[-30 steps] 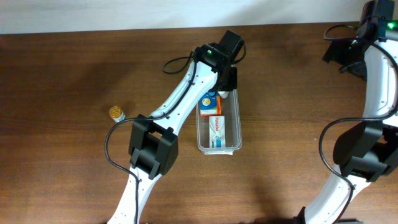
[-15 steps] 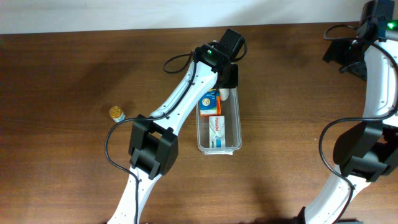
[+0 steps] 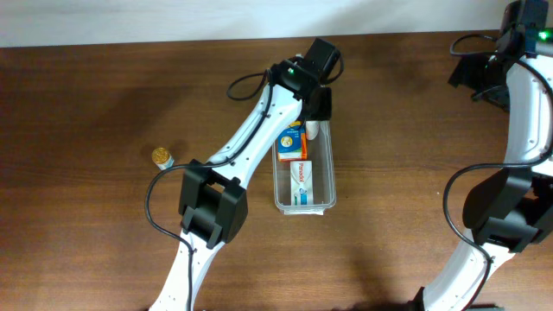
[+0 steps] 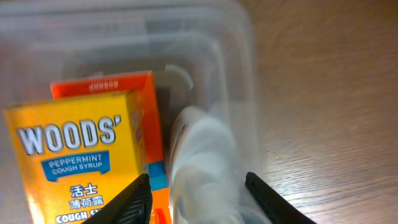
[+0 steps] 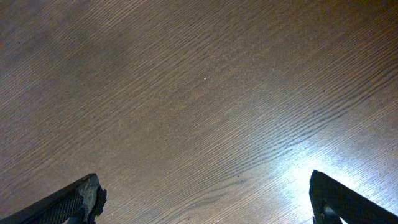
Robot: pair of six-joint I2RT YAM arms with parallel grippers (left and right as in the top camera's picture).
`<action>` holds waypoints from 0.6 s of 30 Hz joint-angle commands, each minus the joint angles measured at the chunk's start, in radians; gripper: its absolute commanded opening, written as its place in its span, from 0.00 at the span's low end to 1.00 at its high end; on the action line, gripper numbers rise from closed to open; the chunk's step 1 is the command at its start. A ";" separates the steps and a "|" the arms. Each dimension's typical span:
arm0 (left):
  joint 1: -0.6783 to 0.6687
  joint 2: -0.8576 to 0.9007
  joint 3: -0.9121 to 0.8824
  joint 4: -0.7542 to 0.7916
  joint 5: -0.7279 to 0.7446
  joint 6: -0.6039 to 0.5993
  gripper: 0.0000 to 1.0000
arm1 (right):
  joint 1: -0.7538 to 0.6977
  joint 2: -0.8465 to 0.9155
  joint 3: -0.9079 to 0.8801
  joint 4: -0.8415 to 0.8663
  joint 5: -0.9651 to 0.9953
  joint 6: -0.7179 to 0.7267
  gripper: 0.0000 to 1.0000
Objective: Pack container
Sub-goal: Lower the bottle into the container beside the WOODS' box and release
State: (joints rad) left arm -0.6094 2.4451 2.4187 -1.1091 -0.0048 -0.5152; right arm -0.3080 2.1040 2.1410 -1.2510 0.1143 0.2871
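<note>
Holding Woods box (image 4: pixel 81 155) and white tube (image 4: pixel 202 149): container (image 3: pixel 322 177) | left end effector (image 4: pixel 198 186) parted astride tube | right end effector (image 5: pixel 204 193) agape

1. The container (image 3: pixel 331 177) is a long, narrow clear-plastic bin with rounded corners and a rim.
2. It stands upright on the surface (image 3: pixel 104 104), partly filled.
3. One short end lies directly beneath the left fingers (image 4: pixel 134 202).

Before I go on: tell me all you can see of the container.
The container is a long, narrow bin of clear plastic with rounded corners and a rim, upright on the wooden table, open on top. Inside lie a yellow box, an orange box, a white box and a pale item at its far end, where the left gripper hangs.
</note>
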 commanded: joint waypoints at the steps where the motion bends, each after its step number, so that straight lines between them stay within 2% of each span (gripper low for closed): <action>1: 0.018 -0.009 0.099 0.006 -0.011 0.055 0.49 | -0.001 -0.003 0.000 0.001 0.005 0.001 0.98; 10: 0.058 -0.011 0.330 -0.067 -0.016 0.121 0.54 | -0.001 -0.003 0.000 0.001 0.005 0.001 0.98; 15: 0.117 -0.011 0.458 -0.234 -0.059 0.122 0.66 | -0.001 -0.003 0.000 0.001 0.005 0.001 0.98; 18: 0.166 -0.013 0.536 -0.356 -0.085 0.125 0.70 | -0.001 -0.003 0.000 0.001 0.005 0.001 0.98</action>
State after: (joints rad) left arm -0.4938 2.4454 2.8845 -1.4139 -0.0399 -0.4068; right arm -0.3080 2.1040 2.1410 -1.2510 0.1143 0.2874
